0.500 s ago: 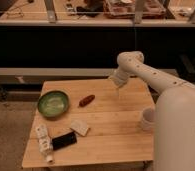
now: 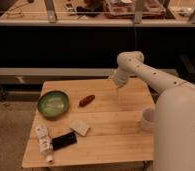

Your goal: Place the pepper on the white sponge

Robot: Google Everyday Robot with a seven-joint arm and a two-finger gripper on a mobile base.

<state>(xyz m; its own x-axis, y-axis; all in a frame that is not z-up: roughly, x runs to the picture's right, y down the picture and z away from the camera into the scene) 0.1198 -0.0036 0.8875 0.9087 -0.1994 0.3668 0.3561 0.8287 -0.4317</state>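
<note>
The small dark red pepper (image 2: pixel 86 100) lies on the wooden table (image 2: pixel 116 135), right of the green bowl. The flat off-white sponge (image 2: pixel 80 127) lies nearer the front, below and a little left of the pepper, apart from it. My gripper (image 2: pixel 117 86) hangs at the end of the white arm over the back of the table. It is right of the pepper, clear of it and above the table surface, with nothing visibly held.
A green bowl (image 2: pixel 53 103) sits at the table's left. A black block (image 2: pixel 64 140) and a printed white tube (image 2: pixel 42 141) lie at the front left. A white cup (image 2: pixel 148 118) stands at the right edge, by the robot's body (image 2: pixel 178 130). Dark shelving runs behind the table.
No clear change; the arm and the objects stand about as before.
</note>
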